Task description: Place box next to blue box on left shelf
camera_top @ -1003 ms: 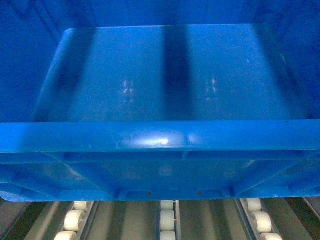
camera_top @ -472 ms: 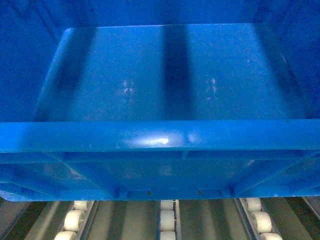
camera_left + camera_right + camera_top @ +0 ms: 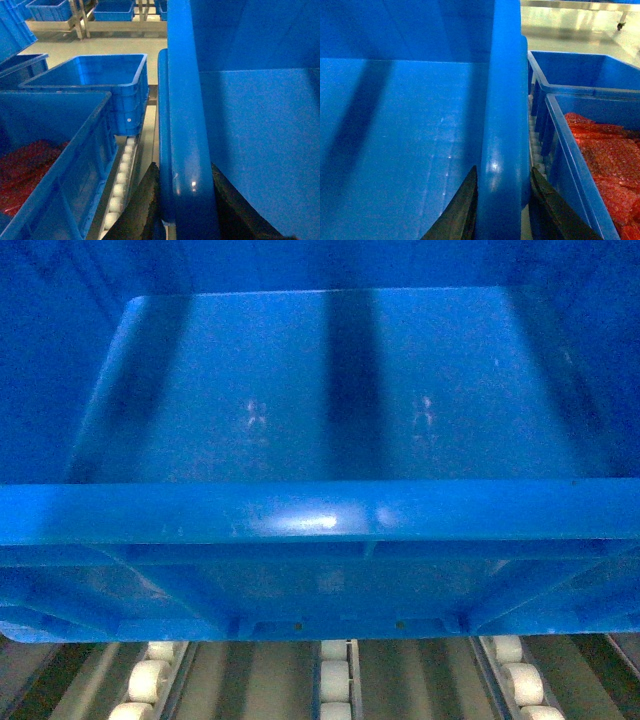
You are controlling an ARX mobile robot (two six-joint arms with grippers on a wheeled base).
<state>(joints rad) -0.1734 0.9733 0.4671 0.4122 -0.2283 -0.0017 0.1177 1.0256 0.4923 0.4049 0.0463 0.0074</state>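
A: Where's the box (image 3: 340, 400)?
B: Over the left shelf (image 3: 335, 680), whose white rollers show at 6 o'clock in the head view.
A: And the grippers?
B: The left gripper (image 3: 182, 200) is clamped on the box's left rim, the right gripper (image 3: 502, 200) on its right rim.
A: Neighbours?
B: A crate of red material (image 3: 600, 165) at 3 o'clock; another crate (image 3: 55, 150) at 9 o'clock.
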